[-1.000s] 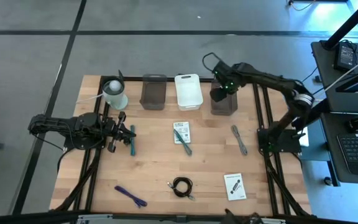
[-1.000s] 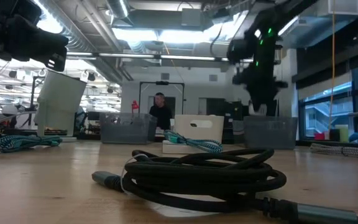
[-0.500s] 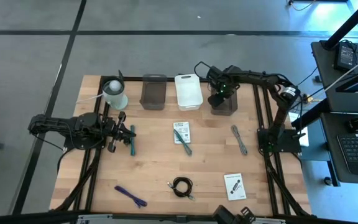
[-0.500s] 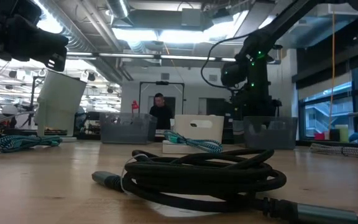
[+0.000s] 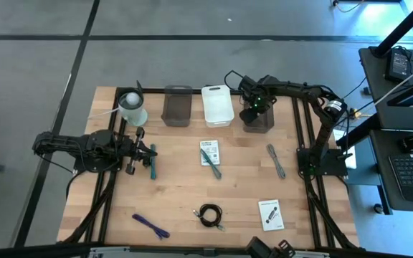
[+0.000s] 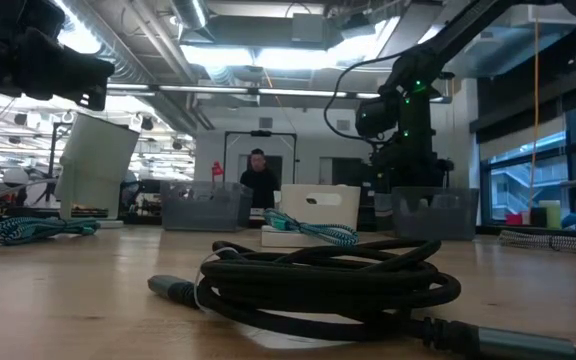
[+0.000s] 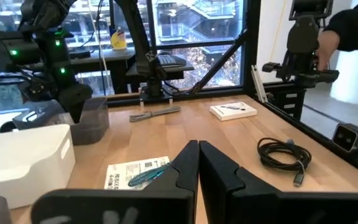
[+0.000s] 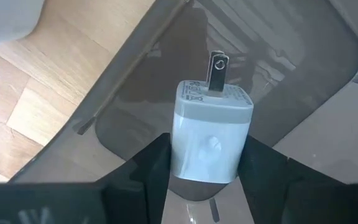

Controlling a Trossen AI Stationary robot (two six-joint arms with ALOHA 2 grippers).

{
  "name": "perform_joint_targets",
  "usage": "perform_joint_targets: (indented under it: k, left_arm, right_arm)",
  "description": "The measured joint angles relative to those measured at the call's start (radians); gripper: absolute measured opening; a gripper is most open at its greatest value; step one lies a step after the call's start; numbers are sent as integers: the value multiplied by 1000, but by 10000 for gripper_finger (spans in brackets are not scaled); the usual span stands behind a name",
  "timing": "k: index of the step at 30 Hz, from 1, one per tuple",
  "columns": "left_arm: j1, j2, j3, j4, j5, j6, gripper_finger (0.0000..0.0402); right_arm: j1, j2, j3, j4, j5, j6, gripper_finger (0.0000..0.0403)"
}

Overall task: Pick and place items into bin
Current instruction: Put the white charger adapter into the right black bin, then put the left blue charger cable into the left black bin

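The left gripper [image 5: 143, 153] waits at the left side of the table with its fingers [image 7: 191, 171] pressed together on nothing, a teal cable [image 5: 153, 163] lying just beside it. Farther right, toward the middle, a teal cable on a white card [image 5: 209, 153] and a coiled black cable [image 5: 209, 213] remain unpicked, the cable nearer the front edge. At the far right, the right gripper [image 5: 251, 113] hangs directly over the smoky bin [image 5: 261, 126], fingers clamped on a white plug charger [image 8: 211, 132]. The charger's long axis runs crosswise to the fingers, prongs pointing sideways above the bin's bare floor, so the drop should need only a release. Compared with half a second ago the right arm has not shifted; a second ago it was higher, so it has come down and settled over the bin.
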Motion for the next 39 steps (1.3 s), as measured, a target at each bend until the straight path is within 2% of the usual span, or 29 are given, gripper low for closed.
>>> perform_joint_targets:
  k: [9,13,20,26,29,33,36,39]
  left_arm:
    - [0,0,0,0,0,-158,6]
    - [0,0,0,0,0,-174,6]
    - [0,0,0,1,-43,-166,6]
    - [0,0,0,3,-113,-165,6]
    - [0,0,0,3,-169,-165,6]
    - [0,0,0,10,-278,-165,6]
    - [0,0,0,17,-344,-165,6]
    - [0,4,0,23,-408,-165,6]
  right_arm:
    - [0,0,0,-5,0,77,210]
    - [0,-5,0,-12,0,94,219]
    - [0,-149,0,-22,8,146,211]
    - [26,-408,0,-37,18,253,166]
    - [93,-541,0,-36,78,297,128]
    - [234,-690,-32,2,169,386,69]
    - [378,-772,-124,102,227,469,22]
    - [524,-830,-241,221,303,538,8]
